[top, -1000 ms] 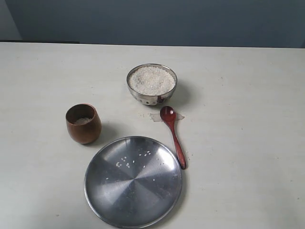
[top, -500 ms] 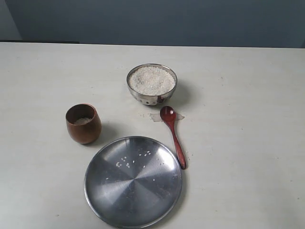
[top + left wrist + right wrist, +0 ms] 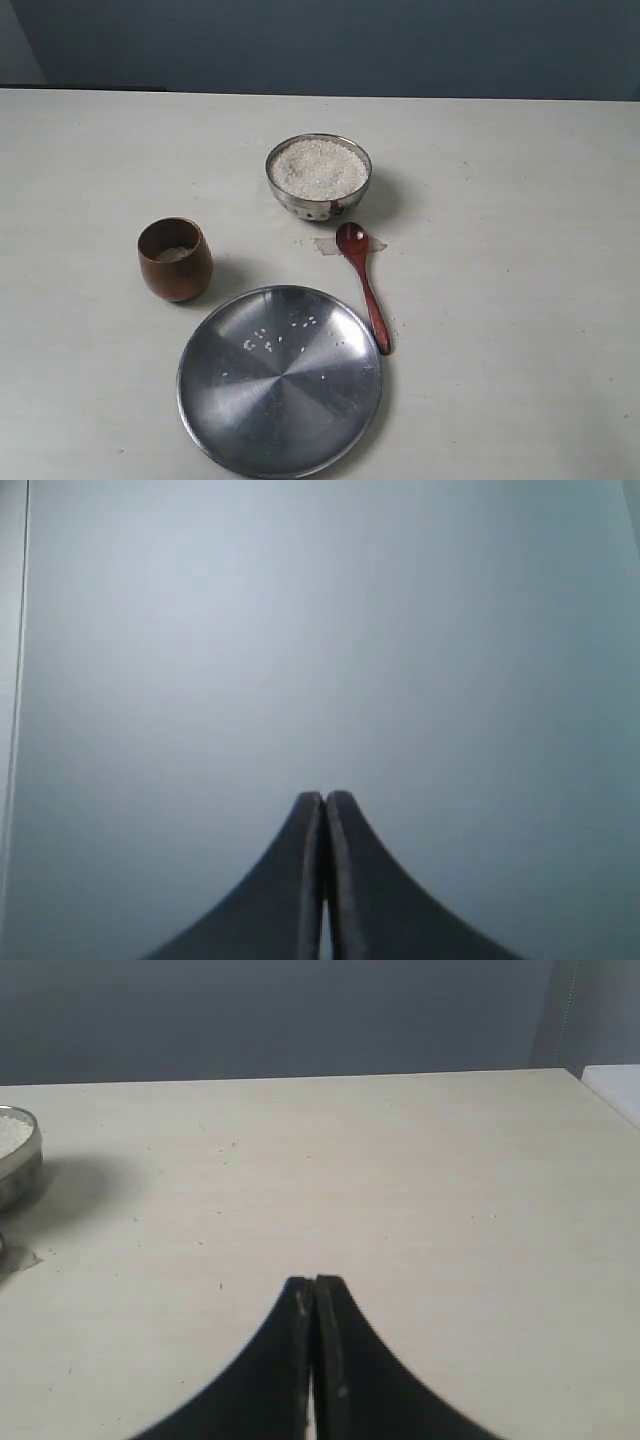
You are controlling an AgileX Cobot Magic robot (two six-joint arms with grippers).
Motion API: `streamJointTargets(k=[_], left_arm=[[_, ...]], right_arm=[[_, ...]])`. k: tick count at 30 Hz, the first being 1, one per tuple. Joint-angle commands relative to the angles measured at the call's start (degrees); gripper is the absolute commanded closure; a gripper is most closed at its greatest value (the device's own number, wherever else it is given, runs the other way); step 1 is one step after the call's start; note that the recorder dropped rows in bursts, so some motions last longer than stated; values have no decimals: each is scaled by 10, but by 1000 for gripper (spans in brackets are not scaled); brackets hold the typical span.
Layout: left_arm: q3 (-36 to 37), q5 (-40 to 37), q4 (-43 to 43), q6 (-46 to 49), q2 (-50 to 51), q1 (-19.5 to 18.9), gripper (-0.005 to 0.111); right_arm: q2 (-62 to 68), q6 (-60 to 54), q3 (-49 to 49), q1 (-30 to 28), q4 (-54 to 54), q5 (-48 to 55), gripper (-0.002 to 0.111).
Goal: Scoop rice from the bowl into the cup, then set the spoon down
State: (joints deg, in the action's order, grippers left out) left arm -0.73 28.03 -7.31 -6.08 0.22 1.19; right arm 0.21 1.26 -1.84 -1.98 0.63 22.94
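Spoon (image 3: 366,290) lies flat on the tabletop (image 3: 520,300), head just below the bowl (image 3: 300,203), handle running along the right edge of the steel plate (image 3: 280,400) and nearly touching its rim. Rice (image 3: 318,168) fills the bowl close to the brim. Cup (image 3: 176,272) sits upright well left of it with only a thin layer of grains inside; a few strays lie on the plate. Neither arm shows in the exterior view. Left gripper (image 3: 325,798) is fully closed on nothing, facing a blank wall. Right gripper (image 3: 315,1282) is likewise closed and empty, over bare tabletop with the bowl at the edge of its view. My read: next is picking up the spoon, and the right arm looks closer. Open the jaws before descending and take the handle mid-length or further back, across its width, leaving the head free to dig. Handle is thin, glossy and tapered, so expect slip: come down square, close slow. Watch the plate rim beside the handle, a finger could land on it.
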Motion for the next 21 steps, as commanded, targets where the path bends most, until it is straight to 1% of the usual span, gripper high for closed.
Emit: streamJointTargets(k=[1, 2, 4, 5, 9, 14, 16, 21], left_arm=[[-63, -163, -18, -111, -2, -2, 106], [-80, -228, -17, -111, -2, -2, 106], [-119, -326, -17, -111, 6, -2, 106], [-135, -351, -17, -111, 15, -2, 106], [-183, -402, -8, -111, 70, -2, 106], [-251, -514, -1, -98, 167, 1, 106], [-280, -556, 7, -72, 212, 1, 106], [-353, -647, 36, 24, 320, 1, 106]], right_arm=[[-2, 1, -2, -3, 0, -3, 108], [-2, 1, -2, -3, 0, -3, 108], [-2, 1, -2, -3, 0, -3, 108], [-2, 1, -2, -3, 0, -3, 108], [-2, 1, -2, -3, 0, -3, 108], [-2, 1, -2, -3, 0, -4, 108], [-2, 1, -2, -3, 0, -4, 108], [-2, 1, -2, -3, 0, -4, 108]])
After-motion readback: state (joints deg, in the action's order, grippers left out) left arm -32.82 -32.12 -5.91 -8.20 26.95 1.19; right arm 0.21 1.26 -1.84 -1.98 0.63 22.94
